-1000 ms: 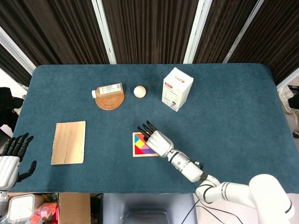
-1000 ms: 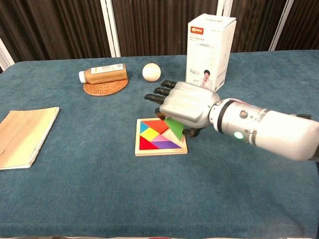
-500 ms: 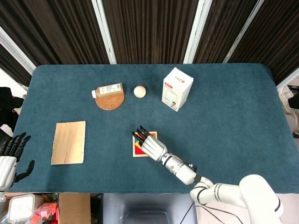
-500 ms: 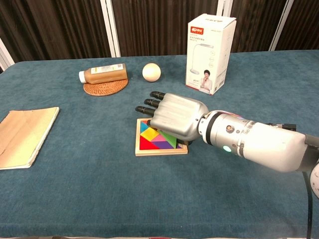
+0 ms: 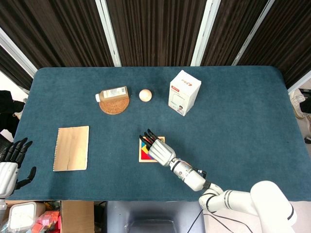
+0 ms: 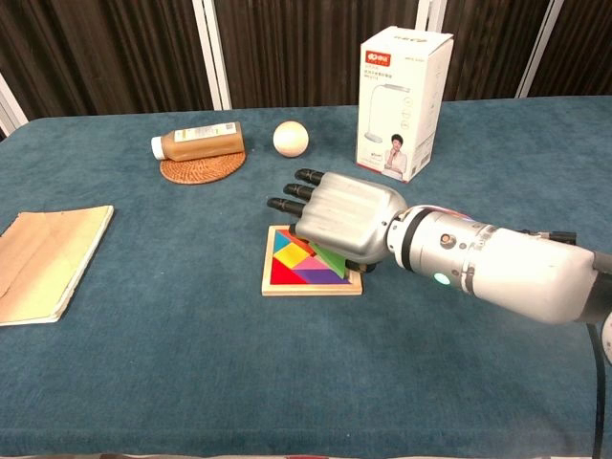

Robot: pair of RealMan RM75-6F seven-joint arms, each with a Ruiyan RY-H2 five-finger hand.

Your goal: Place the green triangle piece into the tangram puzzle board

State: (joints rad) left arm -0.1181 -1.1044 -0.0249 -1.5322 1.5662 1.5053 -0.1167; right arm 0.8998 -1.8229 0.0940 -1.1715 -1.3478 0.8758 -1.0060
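Observation:
The wooden tangram board [image 6: 287,285] with its coloured pieces lies at the table's middle front, also seen as the board [image 5: 142,154] in the head view. My right hand [image 6: 342,215] lies low over the board's right half, palm down, its fingers stretched toward the back left. The green triangle piece [image 6: 332,256] shows just under the palm, held down at the board's right part; the grip itself is hidden. From the head camera the right hand [image 5: 159,148] covers most of the board. My left hand [image 5: 9,162] hangs off the table's left front corner, fingers spread, holding nothing.
A brown bottle [image 6: 196,145] lies on a woven coaster [image 6: 201,170] at the back left. A pale ball [image 6: 291,138] and a tall white box [image 6: 404,91] stand behind the board. A tan notebook [image 6: 43,263] lies at the left.
My right hand has hardly moved over the board, the green triangle still at the board's right part. The left hand has hardly moved.

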